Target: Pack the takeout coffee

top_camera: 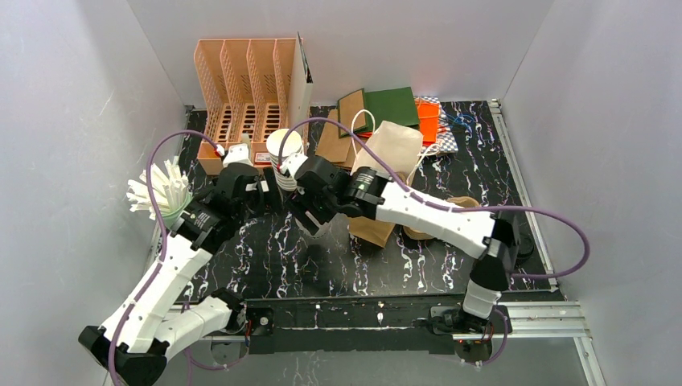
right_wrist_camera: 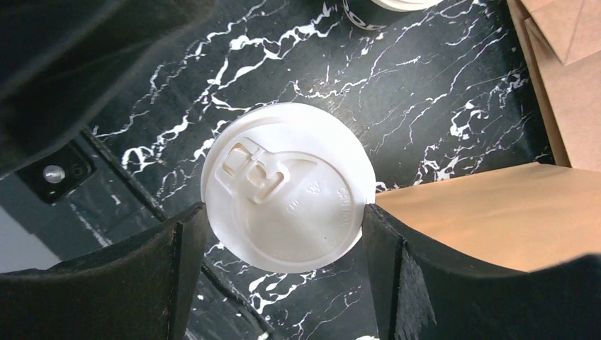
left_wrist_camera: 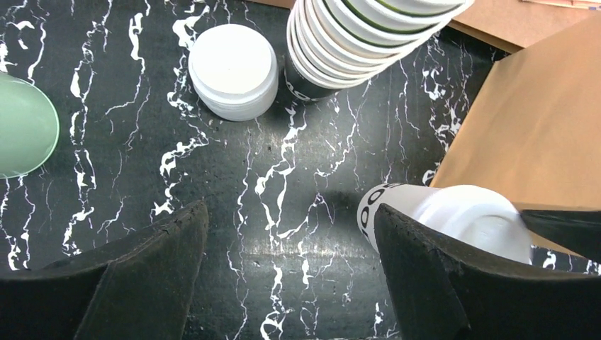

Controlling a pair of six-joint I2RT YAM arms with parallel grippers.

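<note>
Early stage, no cup seen inside brown paper bag (right_wrist_camera: 496, 212); bag interior hidden.
Lidded coffee cup (right_wrist_camera: 287, 188) seen against counter (left_wrist_camera: 283, 142), just beside bag.
Right claw (right_wrist_camera: 282, 212) wide, fingers at lid rim on both sides; gripped or only bracketed, cannot tell.
Left claw (left_wrist_camera: 290, 212) spread, holding nothing, near same cup.
Remaining, by judgement: put cup in bag, then any other capped cups.

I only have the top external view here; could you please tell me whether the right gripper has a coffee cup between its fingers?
Observer: Yes. In the right wrist view the right gripper straddles a lidded cup, its fingers at the lid's rim; whether they press it, I cannot tell.
Operator: Thank you. And the left gripper?
Observer: The left gripper is open, with only bare table between its fingers.
</note>
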